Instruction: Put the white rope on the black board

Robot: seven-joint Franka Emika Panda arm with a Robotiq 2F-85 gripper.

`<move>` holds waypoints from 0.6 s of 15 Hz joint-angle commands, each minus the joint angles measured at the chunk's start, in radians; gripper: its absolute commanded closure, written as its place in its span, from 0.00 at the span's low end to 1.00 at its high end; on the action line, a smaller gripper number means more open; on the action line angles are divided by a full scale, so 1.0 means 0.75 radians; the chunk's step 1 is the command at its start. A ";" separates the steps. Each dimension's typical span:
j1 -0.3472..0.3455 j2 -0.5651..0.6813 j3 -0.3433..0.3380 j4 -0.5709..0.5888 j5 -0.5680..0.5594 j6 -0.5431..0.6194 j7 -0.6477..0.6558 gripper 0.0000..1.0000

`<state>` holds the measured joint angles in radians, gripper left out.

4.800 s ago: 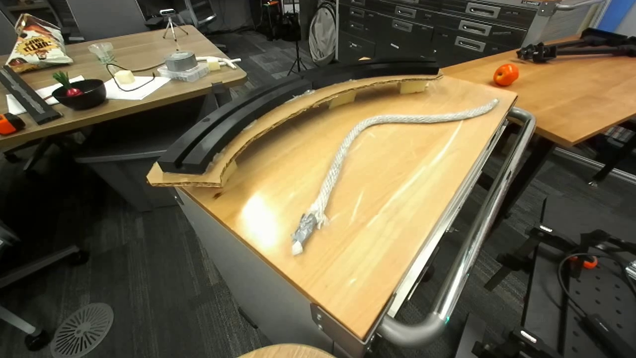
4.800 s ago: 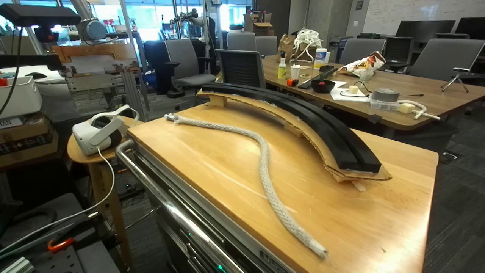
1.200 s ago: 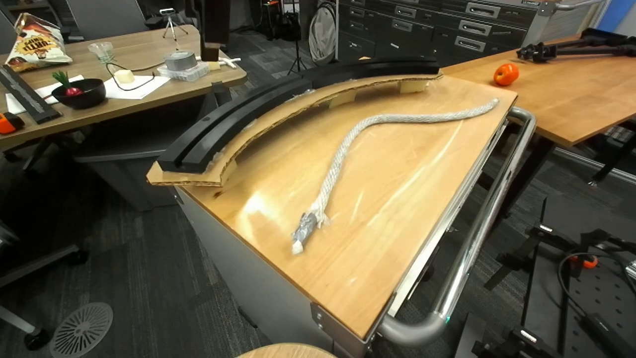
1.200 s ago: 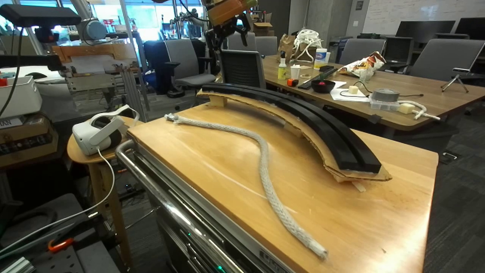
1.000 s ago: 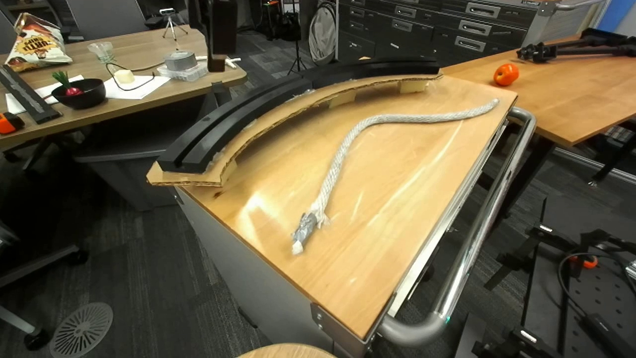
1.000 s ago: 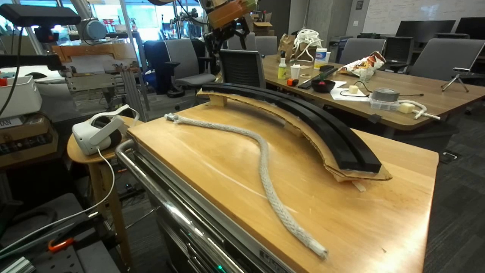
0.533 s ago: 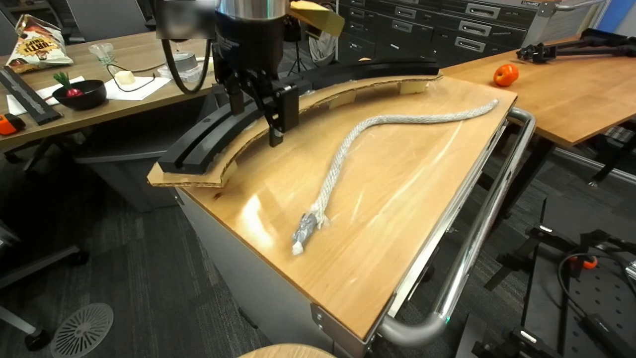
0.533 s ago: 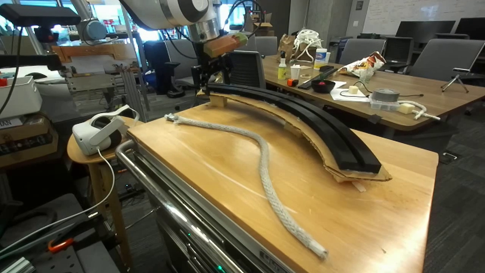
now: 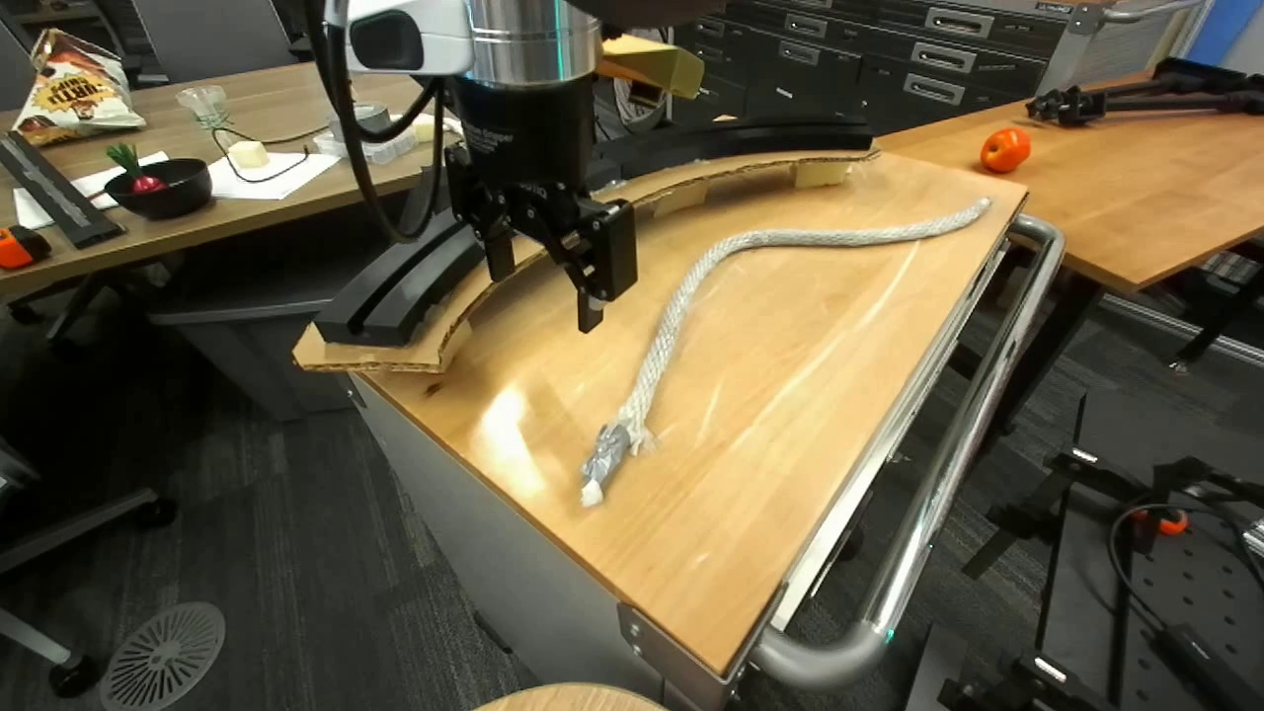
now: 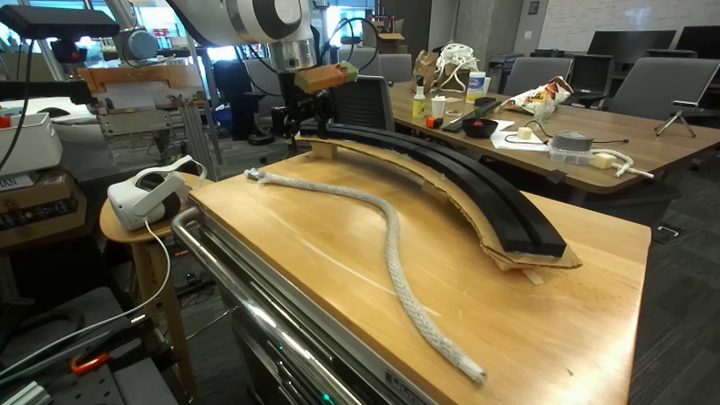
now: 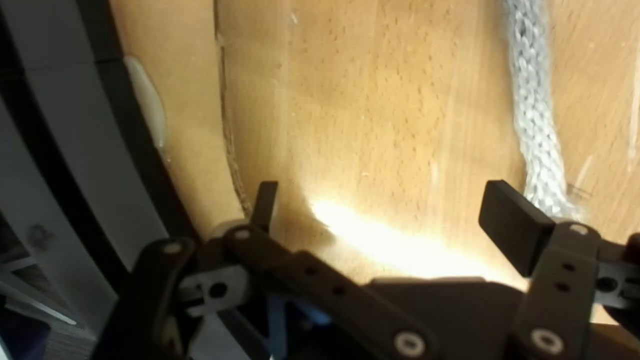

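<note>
Greyish-white rope (image 10: 391, 225) lies in a loose S on the tabletop (image 9: 839, 395), on the inner side of the board (image 10: 450, 163) and apart from it along its whole length. Its frayed, taped end is the one nearer the gripper (image 9: 546, 296), which hangs above the tabletop by one end of the board, over the inner side, jaws spread wide with tabletop showing between them. In both exterior views it hangs apart from the rope. In the wrist view one finger (image 11: 265, 205) shows just beside the cardboard (image 11: 175, 90) under the board, and the other hides the rope's taped tip.

Cardboard stands in the way between rope and board: it juts from beneath the board toward the rope, raised on pale blocks (image 9: 822, 175). In both exterior views the gripper also hides a stretch of the board.

Past the board's outer side is a desk (image 10: 624, 124) with a bowl (image 9: 163, 197), a chip bag (image 9: 77, 94), a roll of tape (image 10: 572, 140) and a spray bottle (image 10: 419, 104). On the inner side, past the rope, a steel rail (image 9: 944, 474) runs along the tabletop. Off the board's end nearer the gripper, well apart, a headset (image 10: 132, 197) sits on a stool (image 10: 119, 232); off its opposite end, another table (image 9: 1136, 197) carries a round orange thing (image 9: 1005, 149).
</note>
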<state>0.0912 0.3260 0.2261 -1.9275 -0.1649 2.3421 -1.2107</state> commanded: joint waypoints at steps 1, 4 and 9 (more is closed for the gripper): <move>-0.033 -0.021 0.014 -0.041 0.164 -0.008 -0.014 0.00; -0.046 -0.034 0.016 -0.084 0.276 0.001 -0.007 0.00; -0.018 -0.043 -0.011 -0.131 0.227 0.002 0.043 0.00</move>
<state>0.0672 0.3216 0.2264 -1.9918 0.0167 2.3426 -1.2044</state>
